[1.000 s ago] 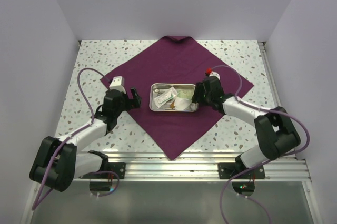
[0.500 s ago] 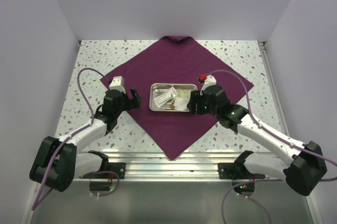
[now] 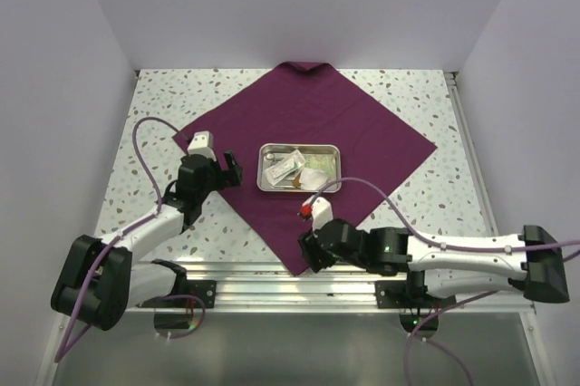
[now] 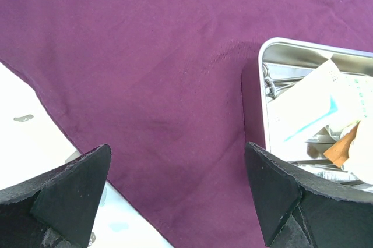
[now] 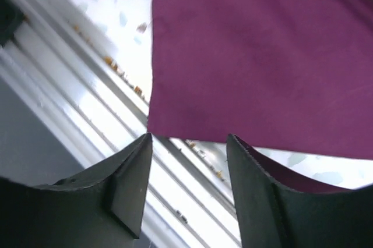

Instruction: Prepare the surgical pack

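Observation:
The surgical pack lies open: a plum-purple cloth (image 3: pixel 317 114) is spread as a diamond on the speckled table, with a small steel tray (image 3: pixel 262 168) at its middle holding white packets (image 3: pixel 288 165) and gauze (image 3: pixel 314 181). My left gripper (image 3: pixel 233 170) stands wide open just left of the tray, over the cloth (image 4: pixel 145 56) near its left edge, with the tray (image 4: pixel 263 79) beside its right finger. My right gripper (image 3: pixel 305 253) is open and empty, low over the cloth's near corner (image 5: pixel 152 127), and its fingertips (image 5: pixel 142 143) straddle that corner's tip.
An aluminium rail (image 3: pixel 344 291) runs along the table's near edge, right under the right gripper, and shows as bright bars (image 5: pixel 111 126) in the right wrist view. Walls close in the table on three sides. Bare speckled tabletop (image 3: pixel 154 132) flanks the cloth.
My right arm has swung from beside the tray's right end down and toward me to the cloth's near corner. The left arm has not moved.

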Action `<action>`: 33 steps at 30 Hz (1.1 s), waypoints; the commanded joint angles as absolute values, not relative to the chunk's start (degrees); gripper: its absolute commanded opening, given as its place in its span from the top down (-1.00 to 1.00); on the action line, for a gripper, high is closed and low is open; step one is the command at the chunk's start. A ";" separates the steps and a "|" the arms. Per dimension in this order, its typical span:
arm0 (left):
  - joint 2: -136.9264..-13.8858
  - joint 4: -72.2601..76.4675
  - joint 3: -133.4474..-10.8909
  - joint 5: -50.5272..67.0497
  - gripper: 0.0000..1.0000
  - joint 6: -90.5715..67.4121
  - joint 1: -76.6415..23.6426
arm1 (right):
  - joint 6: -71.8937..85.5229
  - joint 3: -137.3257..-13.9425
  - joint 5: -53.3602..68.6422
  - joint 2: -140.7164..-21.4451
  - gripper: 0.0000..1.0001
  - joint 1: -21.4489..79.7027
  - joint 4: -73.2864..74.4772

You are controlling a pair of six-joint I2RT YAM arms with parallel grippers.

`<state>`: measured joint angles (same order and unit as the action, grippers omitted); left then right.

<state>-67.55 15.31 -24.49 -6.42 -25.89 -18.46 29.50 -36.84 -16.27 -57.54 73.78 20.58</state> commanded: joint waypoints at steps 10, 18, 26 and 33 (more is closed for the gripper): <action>-66.80 16.70 -25.05 -7.47 -1.00 -24.61 -18.72 | 36.46 -41.21 -28.12 -75.23 -0.37 87.45 18.98; -66.62 16.52 -25.22 -7.12 -1.00 -24.61 -18.72 | 45.45 -46.30 -39.19 -81.29 -0.53 91.66 23.46; -67.06 16.44 -25.49 -6.33 -1.00 -24.70 -18.72 | 38.06 -50.10 -39.99 -84.37 -0.48 92.20 29.44; -67.32 16.08 -25.58 -6.24 -1.00 -24.70 -18.72 | 42.97 -52.90 -39.64 -89.55 -0.53 92.37 31.19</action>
